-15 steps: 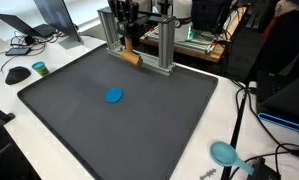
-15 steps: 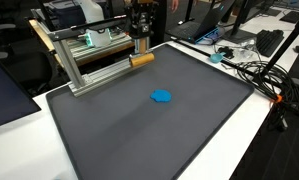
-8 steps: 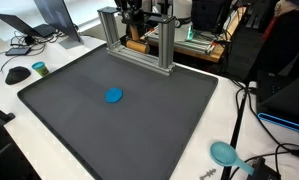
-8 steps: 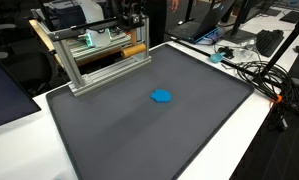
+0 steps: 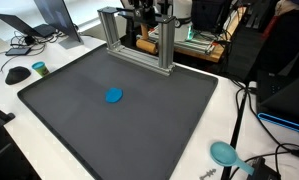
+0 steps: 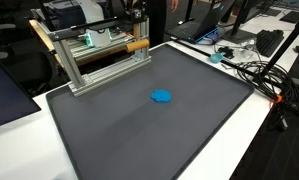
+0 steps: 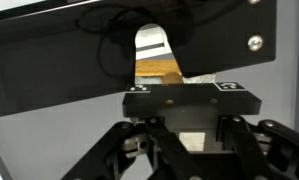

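In an exterior view, a teal scoop (image 5: 224,153) lies nearest the camera on the white table (image 5: 244,125), at about 4 o'clock from the middle of the black mat (image 5: 84,135). The mat covers most of the tabletop. A round blue disc (image 5: 113,96) lies flat near its middle, well apart from everything else; it also shows in the opposite exterior view (image 6: 162,96).

At about 10 o'clock from the disc, off the mat's edge, are a dark computer mouse (image 5: 17,74) and a small teal round thing (image 5: 39,68) just beside it.

An aluminium frame (image 5: 165,45) stands upright along the far edge of the mat, at about 1 o'clock from the disc. From the opposing exterior view it sits at about 10 o'clock from the disc (image 6: 74,65).

The gripper (image 6: 138,36) hangs at the far end of that frame, with its jaws closed on a wooden roller (image 6: 138,46). The roller is clear of the mat and lies roughly level, at about the height of the frame's lower half. It is just beside the frame's end post, though contact with the post cannot be judged. The roller also shows past the frame in an exterior view (image 5: 146,44).

In the wrist view the dark fingers (image 7: 139,100) fill the lower part, and a tan strip of the roller (image 7: 157,72) shows at 12 o'clock above them.

Farthest back, a laptop (image 5: 51,14) stands at 11 o'clock, and cables (image 6: 257,72) trail over the table.
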Available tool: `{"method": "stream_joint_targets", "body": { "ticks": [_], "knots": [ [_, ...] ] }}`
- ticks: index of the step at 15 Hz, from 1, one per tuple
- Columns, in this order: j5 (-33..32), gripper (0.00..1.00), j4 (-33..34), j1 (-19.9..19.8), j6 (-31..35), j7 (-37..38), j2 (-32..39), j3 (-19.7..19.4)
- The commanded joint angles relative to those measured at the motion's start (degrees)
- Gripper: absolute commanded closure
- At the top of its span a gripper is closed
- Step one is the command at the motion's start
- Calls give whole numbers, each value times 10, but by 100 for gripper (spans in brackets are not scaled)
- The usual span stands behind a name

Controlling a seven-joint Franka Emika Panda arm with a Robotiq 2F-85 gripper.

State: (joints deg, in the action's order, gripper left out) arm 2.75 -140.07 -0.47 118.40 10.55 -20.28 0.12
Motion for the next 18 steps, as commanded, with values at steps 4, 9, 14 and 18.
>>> {"method": "stream_joint_targets", "body": {
  "ticks": [4, 9, 14, 18],
  "knots": [
    [1, 53, -9, -5, -1, 6, -10, 6],
    [-16, 78, -16, -9, -3, 11, -16, 10],
    [-31, 78, -31, -9, -2, 4, -32, 10],
    [-28, 78, -50, -5, 1, -17, -46, 4]
  ]
}}
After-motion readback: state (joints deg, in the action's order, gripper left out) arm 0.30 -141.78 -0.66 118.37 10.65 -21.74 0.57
